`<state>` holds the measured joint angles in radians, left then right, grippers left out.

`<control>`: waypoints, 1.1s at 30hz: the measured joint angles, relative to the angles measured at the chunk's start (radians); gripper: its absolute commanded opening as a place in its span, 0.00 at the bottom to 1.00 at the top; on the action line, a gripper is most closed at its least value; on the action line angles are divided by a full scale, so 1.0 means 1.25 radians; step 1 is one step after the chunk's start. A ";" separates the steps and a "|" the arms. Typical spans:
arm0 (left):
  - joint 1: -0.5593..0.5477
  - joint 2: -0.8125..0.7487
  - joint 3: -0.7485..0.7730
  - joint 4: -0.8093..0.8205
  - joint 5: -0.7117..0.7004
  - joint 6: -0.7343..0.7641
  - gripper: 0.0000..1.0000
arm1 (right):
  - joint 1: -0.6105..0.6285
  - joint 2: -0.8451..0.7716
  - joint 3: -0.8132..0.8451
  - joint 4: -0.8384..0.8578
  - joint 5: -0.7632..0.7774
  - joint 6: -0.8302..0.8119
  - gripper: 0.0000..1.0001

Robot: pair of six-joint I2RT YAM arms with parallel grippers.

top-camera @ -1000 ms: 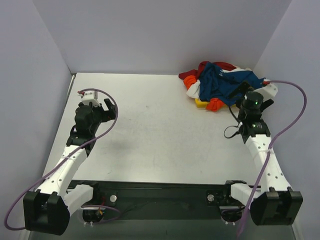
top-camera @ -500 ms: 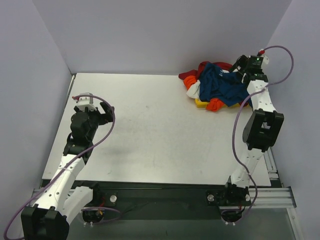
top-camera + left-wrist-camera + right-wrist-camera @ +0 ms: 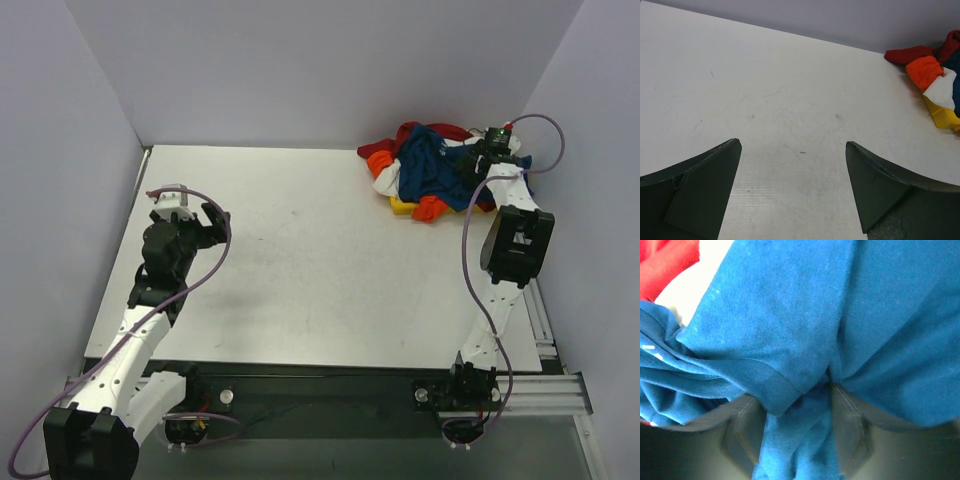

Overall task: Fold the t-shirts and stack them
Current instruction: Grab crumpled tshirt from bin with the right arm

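Note:
The t-shirts lie in a crumpled pile at the table's far right. The dark blue t-shirt (image 3: 440, 170) is on top, over a dark red one (image 3: 415, 130), an orange one (image 3: 378, 160) and a white one (image 3: 385, 183). My right gripper (image 3: 487, 148) is down on the pile's right side. In the right wrist view its fingers (image 3: 847, 432) press a bunched fold of the blue t-shirt (image 3: 790, 315) between them, the gripper (image 3: 797, 435) closing on it. My left gripper (image 3: 205, 222) hovers open over the left of the table, empty (image 3: 792, 190).
A flat yellow tray (image 3: 402, 207) pokes out from under the pile's near edge, also seen in the left wrist view (image 3: 942, 116) beside orange (image 3: 924, 70) and white cloth (image 3: 943, 92). Walls enclose the table on the left, back and right.
My right arm swung from the near right up to the pile, lowered onto the blue t-shirt and began closing its fingers on a fold. The left arm shifted only slightly.

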<state>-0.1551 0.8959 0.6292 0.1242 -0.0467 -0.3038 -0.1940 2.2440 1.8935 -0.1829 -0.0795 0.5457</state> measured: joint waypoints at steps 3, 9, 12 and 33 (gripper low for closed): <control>0.000 0.001 0.000 0.001 0.001 -0.001 0.97 | 0.003 -0.011 -0.022 0.010 0.004 -0.007 0.17; 0.000 0.002 0.000 0.008 0.004 -0.001 0.97 | 0.023 -0.121 -0.130 0.059 0.027 -0.021 0.00; 0.000 0.002 0.000 0.010 0.006 -0.001 0.97 | 0.049 -0.214 -0.202 0.087 0.058 -0.032 0.00; 0.000 -0.016 -0.036 0.042 0.007 0.001 0.97 | 0.421 -0.810 -0.426 0.228 0.065 -0.142 0.00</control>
<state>-0.1551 0.8764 0.5838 0.1768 -0.0383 -0.3031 0.3317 1.2312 1.3605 0.1020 0.0021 0.3687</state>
